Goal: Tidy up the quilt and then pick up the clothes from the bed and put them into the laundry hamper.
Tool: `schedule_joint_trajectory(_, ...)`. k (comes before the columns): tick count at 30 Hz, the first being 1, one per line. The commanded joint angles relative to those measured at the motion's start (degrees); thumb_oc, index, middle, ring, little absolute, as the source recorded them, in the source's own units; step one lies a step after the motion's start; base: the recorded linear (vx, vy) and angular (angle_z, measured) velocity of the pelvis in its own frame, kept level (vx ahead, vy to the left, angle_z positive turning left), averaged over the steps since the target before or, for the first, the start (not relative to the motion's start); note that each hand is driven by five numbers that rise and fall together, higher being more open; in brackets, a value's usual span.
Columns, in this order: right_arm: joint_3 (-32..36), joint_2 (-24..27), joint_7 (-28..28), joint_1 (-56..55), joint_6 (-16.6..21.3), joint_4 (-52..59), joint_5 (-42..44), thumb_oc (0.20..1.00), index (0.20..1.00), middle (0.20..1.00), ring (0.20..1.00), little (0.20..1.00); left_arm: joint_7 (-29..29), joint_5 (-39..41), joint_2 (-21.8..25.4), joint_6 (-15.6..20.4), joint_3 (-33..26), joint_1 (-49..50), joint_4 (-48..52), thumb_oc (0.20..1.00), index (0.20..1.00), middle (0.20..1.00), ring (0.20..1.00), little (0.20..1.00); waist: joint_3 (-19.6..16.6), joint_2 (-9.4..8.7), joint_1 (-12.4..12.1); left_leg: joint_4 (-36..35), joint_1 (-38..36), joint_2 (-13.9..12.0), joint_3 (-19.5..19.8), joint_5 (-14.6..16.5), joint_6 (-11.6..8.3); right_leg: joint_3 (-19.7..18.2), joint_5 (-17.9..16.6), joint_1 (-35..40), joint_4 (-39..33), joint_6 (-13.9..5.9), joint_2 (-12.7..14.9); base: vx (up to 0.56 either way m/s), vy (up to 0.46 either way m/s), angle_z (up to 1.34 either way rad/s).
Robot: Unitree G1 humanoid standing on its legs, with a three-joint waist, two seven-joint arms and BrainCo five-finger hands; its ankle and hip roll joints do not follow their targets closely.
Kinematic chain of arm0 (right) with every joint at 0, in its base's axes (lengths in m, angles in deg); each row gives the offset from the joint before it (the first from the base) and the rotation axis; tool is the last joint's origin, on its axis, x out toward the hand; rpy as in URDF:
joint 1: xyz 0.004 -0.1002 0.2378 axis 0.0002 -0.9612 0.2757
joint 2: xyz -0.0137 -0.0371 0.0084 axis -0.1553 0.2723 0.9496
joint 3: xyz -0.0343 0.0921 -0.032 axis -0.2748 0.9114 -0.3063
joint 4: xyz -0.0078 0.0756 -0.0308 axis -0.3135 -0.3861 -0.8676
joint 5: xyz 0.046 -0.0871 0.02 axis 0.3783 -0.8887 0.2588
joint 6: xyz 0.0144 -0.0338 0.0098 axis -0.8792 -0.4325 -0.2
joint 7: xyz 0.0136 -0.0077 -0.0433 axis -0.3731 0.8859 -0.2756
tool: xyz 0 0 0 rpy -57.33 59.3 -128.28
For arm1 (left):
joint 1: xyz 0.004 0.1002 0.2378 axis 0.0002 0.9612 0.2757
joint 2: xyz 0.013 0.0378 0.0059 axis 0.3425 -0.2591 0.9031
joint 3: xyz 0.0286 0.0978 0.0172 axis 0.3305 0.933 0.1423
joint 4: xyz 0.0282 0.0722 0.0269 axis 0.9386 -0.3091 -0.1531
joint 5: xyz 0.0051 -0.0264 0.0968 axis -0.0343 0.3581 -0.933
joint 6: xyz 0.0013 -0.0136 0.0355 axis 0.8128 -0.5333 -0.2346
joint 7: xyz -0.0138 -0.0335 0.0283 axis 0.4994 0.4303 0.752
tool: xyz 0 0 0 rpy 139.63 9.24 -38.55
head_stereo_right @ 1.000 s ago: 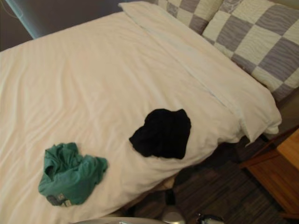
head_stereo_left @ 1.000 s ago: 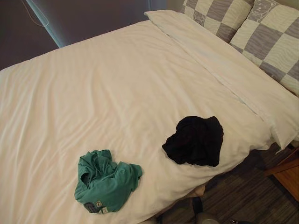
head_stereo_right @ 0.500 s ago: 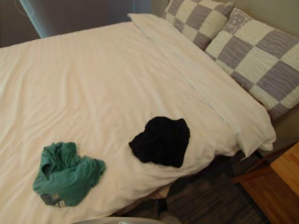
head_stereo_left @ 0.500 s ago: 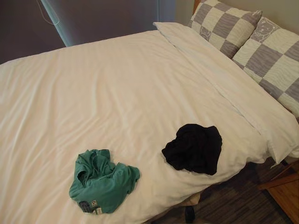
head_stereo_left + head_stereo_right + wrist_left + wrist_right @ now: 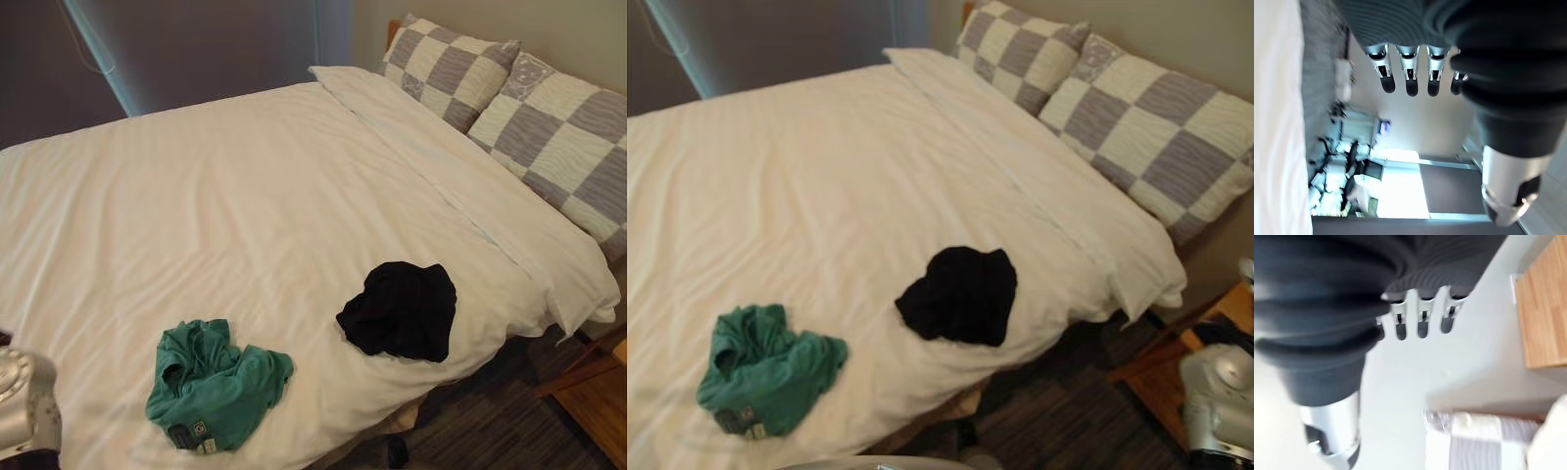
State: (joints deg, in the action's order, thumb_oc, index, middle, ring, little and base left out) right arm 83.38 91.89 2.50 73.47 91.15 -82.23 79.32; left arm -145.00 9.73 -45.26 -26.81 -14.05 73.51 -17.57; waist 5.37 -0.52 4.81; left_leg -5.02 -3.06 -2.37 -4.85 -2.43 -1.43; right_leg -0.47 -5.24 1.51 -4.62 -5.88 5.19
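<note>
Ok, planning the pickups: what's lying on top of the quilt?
Two crumpled garments lie on the white quilt near its front edge: a green one and a black one, apart. Anything beneath them or the quilt is covered.

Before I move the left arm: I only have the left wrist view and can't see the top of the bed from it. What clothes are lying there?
Observer: Two crumpled pieces. A green garment lies nearest the robot, toward its left, and a black garment lies to the right of it, apart from it.
Operator: Is the bedding sorted?
Observer: The white quilt lies spread flat up to the checkered pillows, with light wrinkles.
Operator: And my other arm?
Observer: The right hand has straight fingers and holds nothing.
</note>
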Motion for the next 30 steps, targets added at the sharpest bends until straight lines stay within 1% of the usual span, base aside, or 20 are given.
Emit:
schedule_joint_trajectory(1,-6.38,-0.48,-6.62,6.09,-7.4,-3.2,-9.77,1.0,1.0,1.0,1.0,1.0,3.04,-10.17,-1.72,-8.28,3.45,-4.37,-4.95,1.0,1.0,1.0,1.0,1.0,1.67,-1.1,1.06,0.02,-2.54,0.75,-0.99,7.3,-0.84,-0.33,5.5,2.0,-0.38,-2.05,-0.14,0.03,0.05,-0.19)
schedule_joint_trajectory(2,-9.44,-0.57,-7.25,7.28,-8.58,-2.15,-10.79,1.0,1.0,1.0,1.0,1.0,3.69,-11.5,-2.88,-10.1,6.74,-6.05,-4.02,1.0,1.0,1.0,1.0,1.0,1.79,-1.07,1.17,0.02,-2.7,0.78,-1.04,7.37,-0.8,-0.36,5.58,2.15,-0.38,-2.01,-0.04,0.09,0.081,-0.09)
schedule_joint_trajectory(3,-15.21,-1.45,-8.15,9.57,-10.09,-1.73,-13.8,1.0,1.0,1.0,1.0,1.0,3.89,-15.76,-5.36,-13.13,12.9,-8.73,-4.18,1.0,1.0,1.0,1.0,1.0,1.95,-1.1,1.24,0.02,-2.84,0.84,-1.23,7.42,-0.72,-0.55,5.59,2.29,-0.38,-2.08,0.13,0.04,0.041,-0.01)
schedule_joint_trajectory(4,-16.26,-1.94,-7.99,10.14,-10.31,-1.83,-14.37,1.0,1.0,1.0,1.0,1.0,3.31,-16.67,-6.3,-13.2,14.38,-9.1,-4.14,1.0,1.0,1.0,1.0,1.0,2.1,-1.16,1.13,0.02,-2.84,0.86,-1.22,7.44,-0.7,-0.55,5.61,2.32,-0.38,-2.11,0.14,0.0,0.0,0.0)
schedule_joint_trajectory(5,-18.6,-3.5,-7.91,11.21,-11.04,-1.7,-15.65,1.0,1.0,1.0,1.0,1.0,2.22,-19.08,-9.19,-13.2,18.17,-9.26,-3.9,1.0,1.0,1.0,1.0,1.0,2.3,-1.54,0.61,0.02,-2.53,0.88,-1.12,7.41,-0.67,-0.5,5.6,2.19,-0.38,-2.17,0.11,-0.01,-0.05,-0.01)
schedule_joint_trajectory(7,-25.16,-3.77,-8.75,14.53,-12.13,-3.57,-16.97,1.0,1.0,1.0,1.0,1.0,5.37,-20.92,-13.49,-13.27,24.15,-9.55,-6.7,1.0,1.0,1.0,1.0,1.0,3.37,-1.62,-0.25,0.02,-2.52,0.86,-0.05,7.22,-0.54,-0.37,5.42,2.4,-0.38,-2.13,0.1,0.0,-0.024,-0.02)
schedule_joint_trajectory(9,-27.31,-4.01,-9.09,15.25,-12.06,-4.2,-17.56,1.0,1.0,1.0,1.0,1.0,5.66,-21.83,-14.46,-13.61,26.47,-9.84,-7.99,1.0,1.0,1.0,1.0,1.0,3.69,-1.66,-0.46,0.02,-2.69,1.0,0.05,7.24,-0.38,-0.23,5.32,2.57,-0.38,-2.08,0.19,0.02,0.007,0.03)
schedule_joint_trajectory(12,-33.89,-5.35,-10.61,17.19,-11.32,-6.25,-20.18,1.0,1.0,1.0,1.0,1.0,5.69,-25.46,-16.38,-16.4,30.84,-10.62,-12.91,1.0,1.0,1.0,1.0,1.0,4.12,-1.7,-0.84,0.02,-2.89,1.24,0.12,7.18,-0.25,-0.51,5.09,2.59,-0.38,-2.03,0.27,0.05,0.031,0.03)
schedule_joint_trajectory(14,-37.2,-6.4,-11.54,18.66,-10.98,-7.25,-22.27,1.0,1.0,1.0,1.0,1.0,3.92,-29.9,-16.41,-20.07,32.74,-11.1,-13.37,1.0,1.0,1.0,1.0,1.0,4.39,-1.77,-1.34,0.02,-2.82,1.33,0.2,7.19,-0.22,-0.45,5.1,2.49,-0.38,-2.07,0.47,0.03,0.029,-0.04)
schedule_joint_trajectory(16,-40.74,-7.18,-12.13,20.7,-11.47,-7.34,-24.23,1.0,1.0,1.0,1.0,1.0,1.7,-33.53,-15.26,-24.03,33.9,-11.22,-11.87,1.0,1.0,1.0,1.0,1.0,4.82,-1.9,-2.33,0.02,-2.24,1.43,0.37,7.08,-0.34,-0.34,5.12,2.06,-0.38,-2.14,0.71,-0.01,0.03,0.01)
schedule_joint_trajectory(17,-42.38,-7.66,-11.85,22.24,-11.92,-7.68,-24.87,1.0,1.0,1.0,1.0,1.0,2.31,-33.86,-13.76,-25.64,33.89,-11.04,-10.41,1.0,1.0,1.0,1.0,1.0,5.1,-1.89,-3.16,0.02,-1.81,1.46,0.6,6.97,-0.45,-0.09,5.12,1.75,-0.38,-2.19,0.89,-0.04,0.035,0.04)
schedule_joint_trajectory(18,-43.68,-8.16,-11.72,23.5,-12.09,-8.1,-25.36,1.0,1.0,1.0,1.0,1.0,3.57,-34.22,-12.86,-26.98,33.97,-10.99,-9.56,1.0,1.0,1.0,1.0,1.0,5.25,-1.93,-3.68,0.02,-1.23,1.49,0.76,6.86,-0.59,0.0,5.06,1.27,-0.38,-2.23,0.97,-0.08,0.043,0.02)
schedule_joint_trajectory(19,-46.5,-8.91,-11.02,26.67,-12.2,-9.83,-25.68,1.0,1.0,1.0,1.0,1.0,4.8,-30.78,-11.92,-29.39,34.34,-11.77,-10.67,1.0,1.0,1.0,1.0,1.0,5.83,-2.14,-4.62,0.02,-0.31,1.48,1.03,6.59,-0.72,0.17,4.84,0.5,-0.38,-2.37,0.92,-0.08,0.035,0.08)
schedule_joint_trajectory(20,-47.16,-9.18,-11.01,27.77,-12.29,-10.58,-25.95,1.0,1.0,1.0,1.0,1.0,5.83,-30.72,-11.89,-30.03,34.48,-12.19,-11.15,1.0,1.0,1.0,1.0,1.0,6.11,-2.22,-4.84,0.02,-0.12,1.48,1.1,6.52,-0.71,0.27,4.78,0.36,-0.38,-2.38,0.91,-0.11,0.027,0.14)
schedule_joint_trajectory(22,-49.62,-10.85,-10.34,33.33,-13.75,-12.57,-26.87,1.0,1.0,1.0,1.0,1.0,8.64,-28.57,-11.72,-36.09,36.57,-15.24,-9.89,1.0,1.0,1.0,1.0,1.0,8.05,-2.79,-6.3,0.12,1.52,1.25,1.71,5.81,-0.68,0.66,4.37,-0.77,-0.38,-2.36,0.94,-0.17,-0.026,0.21)
schedule_joint_trajectory(23,-50.88,-12.32,-10.03,38.55,-14.95,-14.38,-28.16,1.0,1.0,1.0,1.0,1.0,11.67,-26.66,-10.94,-38.96,37.65,-17.89,-9.56,1.0,1.0,1.0,1.0,1.0,10.31,-3.35,-7.34,0.64,3.23,0.87,2.22,5.32,-0.8,0.71,3.87,-1.86,-0.38,-2.35,0.77,-0.23,-0.082,0.14)
schedule_joint_trajectory(24,-51.31,-13.26,-10.16,41.62,-15.86,-15.32,-28.72,1.0,1.0,1.0,1.0,1.0,13.5,-26.63,-10.61,-40.1,38.68,-19.61,-10.38,1.0,1.0,1.0,1.0,1.0,11.43,-3.79,-7.76,0.94,4.13,0.58,2.34,5.11,-0.87,0.78,3.57,-2.52,-0.38,-2.4,0.76,-0.21,-0.101,0.18)
schedule_joint_trajectory(27,-52.7,-15.26,-9.13,47.86,-17.94,-16.33,-27.75,1.0,1.0,1.0,1.0,1.0,16.66,-26.14,-10.65,-38.07,41.57,-23.11,-13.6,1.0,1.0,1.0,1.0,1.0,13.75,-5.61,-8.38,2.14,6.38,-0.39,1.85,5.06,-0.96,1.29,2.66,-4.05,-0.38,-2.62,0.87,-0.14,-0.136,0.13)
schedule_joint_trajectory(29,-54.1,-16.14,-7.25,52.46,-19.55,-17.37,-25.38,1.0,1.0,1.0,1.0,1.0,18.42,-27.44,-11.17,-34.71,45.26,-26.41,-17.17,1.0,1.0,1.0,1.0,1.0,15.41,-7.06,-8.48,2.62,8.15,-1.32,1.13,4.59,-1.0,1.55,1.89,-5.37,-0.38,-2.79,0.9,-0.12,-0.121,0.06)
schedule_joint_trajectory(30,-54.17,-16.15,-7.0,52.98,-19.66,-17.6,-25.11,1.0,1.0,1.0,1.0,1.0,18.37,-27.75,-11.23,-34.42,45.71,-26.93,-17.62,1.0,1.0,1.0,1.0,1.0,15.61,-7.18,-8.51,2.72,8.43,-1.41,1.08,4.54,-1.01,1.54,1.8,-5.57,-0.38,-2.78,0.89,-0.13,-0.097,0.0)
